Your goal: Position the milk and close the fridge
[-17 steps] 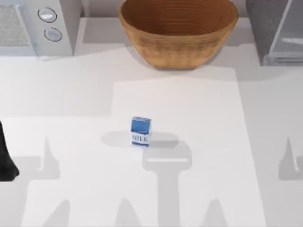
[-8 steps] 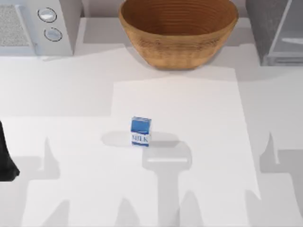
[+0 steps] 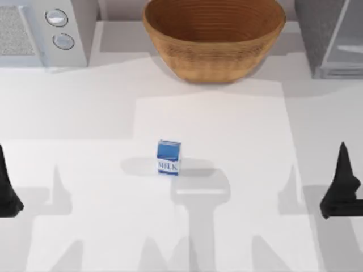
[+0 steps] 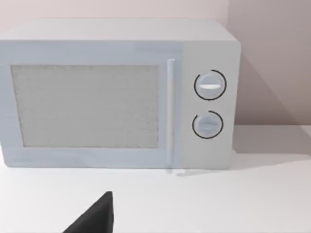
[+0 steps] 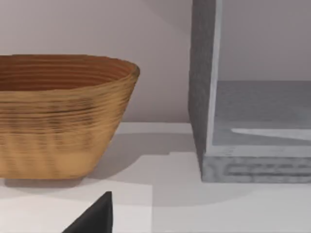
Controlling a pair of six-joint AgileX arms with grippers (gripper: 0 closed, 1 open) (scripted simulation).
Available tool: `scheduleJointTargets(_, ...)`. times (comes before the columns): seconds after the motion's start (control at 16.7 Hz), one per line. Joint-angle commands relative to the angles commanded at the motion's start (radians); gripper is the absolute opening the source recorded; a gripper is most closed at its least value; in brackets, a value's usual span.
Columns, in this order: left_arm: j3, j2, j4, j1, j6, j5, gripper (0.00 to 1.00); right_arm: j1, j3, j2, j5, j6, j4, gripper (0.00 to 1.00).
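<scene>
milk (image 3: 168, 157) upright mid-table | right gripper (image 3: 342, 187) right edge, fingers seemingly apart | fridge (image 3: 332, 37) open

Milk (image 3: 168, 157) mid-table, basket (image 3: 213, 39) behind, fridge (image 3: 329, 37) back right

You see a matt white table (image 3: 85, 113), smooth and unmarked, with the milk (image 3: 168, 157) standing on it as a smooth printed paper carton. At the far side the basket (image 3: 213, 37) is rough woven wicker in ribbed coils, while the microwave (image 4: 116, 92) at far left looks like smooth pale plastic with a fine-grained door panel. The fridge (image 5: 201, 87) at far right has a speckled, stone-like grey shell, and both grippers, left (image 3: 7, 190) and right (image 3: 342, 187), look matt black.
</scene>
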Motion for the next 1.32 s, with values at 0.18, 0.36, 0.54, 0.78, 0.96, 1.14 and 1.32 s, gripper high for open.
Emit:
scheduleJointTargets(0.18,0.000,0.000,0.000,0.000,0.000,0.000,1.00,0.056,0.002,0.051,0.055,0.001,0.048,1.00)
scheduleJointTargets(0.36,0.000,0.000,0.000,0.000,0.000,0.000,1.00,0.056,0.002,0.051,0.056,0.001,0.049,1.00)
scheduleJointTargets(0.54,0.000,0.000,0.000,0.000,0.000,0.000,1.00,0.055,0.007,0.060,0.058,0.001,0.051,1.00)
scheduleJointTargets(0.78,0.000,0.000,0.000,0.000,0.000,0.000,1.00,0.093,0.122,0.208,0.116,0.005,0.114,1.00)
scheduleJointTargets(0.96,0.000,0.000,0.000,0.000,0.000,0.000,1.00,0.136,0.272,0.429,0.186,0.009,0.193,1.00)
scheduleJointTargets(1.14,0.000,0.000,0.000,0.000,0.000,0.000,1.00,0.183,0.454,0.721,0.267,0.014,0.284,1.00)
scheduleJointTargets(1.32,0.000,0.000,0.000,0.000,0.000,0.000,1.00,0.228,0.651,1.040,0.347,0.020,0.378,1.00)
